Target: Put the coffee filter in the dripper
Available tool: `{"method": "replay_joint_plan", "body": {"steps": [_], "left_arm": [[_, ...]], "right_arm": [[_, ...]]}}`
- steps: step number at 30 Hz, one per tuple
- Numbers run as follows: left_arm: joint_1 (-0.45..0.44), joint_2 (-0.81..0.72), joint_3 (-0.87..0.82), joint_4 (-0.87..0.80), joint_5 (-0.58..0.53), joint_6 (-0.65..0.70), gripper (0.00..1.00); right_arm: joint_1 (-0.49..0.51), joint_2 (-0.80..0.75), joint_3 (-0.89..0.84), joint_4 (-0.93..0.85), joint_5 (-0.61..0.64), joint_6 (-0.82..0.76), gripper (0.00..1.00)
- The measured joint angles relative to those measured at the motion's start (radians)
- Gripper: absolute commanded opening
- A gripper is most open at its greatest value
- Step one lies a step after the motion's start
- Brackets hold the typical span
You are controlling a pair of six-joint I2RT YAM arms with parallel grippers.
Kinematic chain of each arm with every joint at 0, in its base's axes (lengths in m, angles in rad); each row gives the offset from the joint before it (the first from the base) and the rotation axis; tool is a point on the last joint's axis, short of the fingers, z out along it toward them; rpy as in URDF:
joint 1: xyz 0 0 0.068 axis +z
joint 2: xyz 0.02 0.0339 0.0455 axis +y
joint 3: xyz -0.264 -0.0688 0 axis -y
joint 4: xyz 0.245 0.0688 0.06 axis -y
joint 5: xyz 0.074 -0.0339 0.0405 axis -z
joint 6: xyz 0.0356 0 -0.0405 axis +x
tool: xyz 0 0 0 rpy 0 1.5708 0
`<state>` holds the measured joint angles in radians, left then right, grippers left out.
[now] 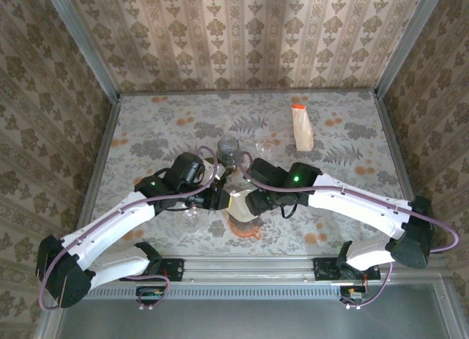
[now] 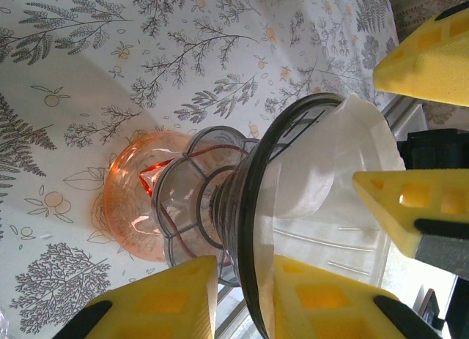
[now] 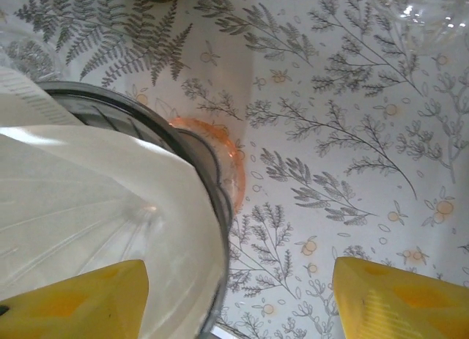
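Left wrist: coffee filter (image 2: 344,156) upright in dripper (image 2: 253,200), mouth up; left pincer (image 2: 245,280) pinches dripper, right pincer (image 3: 240,269) spread.

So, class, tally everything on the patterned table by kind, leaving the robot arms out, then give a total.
Dripper: 1
Paper filter: 1
Orange saucer: 1
Clear glasses: 3
Dark glass: 1
Pouch with orange cap: 1
Total: 8
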<state>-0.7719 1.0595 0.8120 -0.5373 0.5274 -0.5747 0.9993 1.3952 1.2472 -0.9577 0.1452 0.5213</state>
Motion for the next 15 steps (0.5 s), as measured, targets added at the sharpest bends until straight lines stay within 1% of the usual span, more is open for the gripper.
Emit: {"method": "replay_joint_plan", "body": {"steps": [8, 15], "left_arm": [[0.0, 0.0, -0.001, 0.003, 0.0, 0.0, 0.26], [0.0, 0.0, -0.001, 0.005, 0.002, 0.0, 0.25]], "right_arm": [[0.0, 0.124, 0.004, 0.055, -0.058, -0.028, 0.68], [-0.001, 0.156, 0.004, 0.075, -0.072, -0.029, 0.67]]}}
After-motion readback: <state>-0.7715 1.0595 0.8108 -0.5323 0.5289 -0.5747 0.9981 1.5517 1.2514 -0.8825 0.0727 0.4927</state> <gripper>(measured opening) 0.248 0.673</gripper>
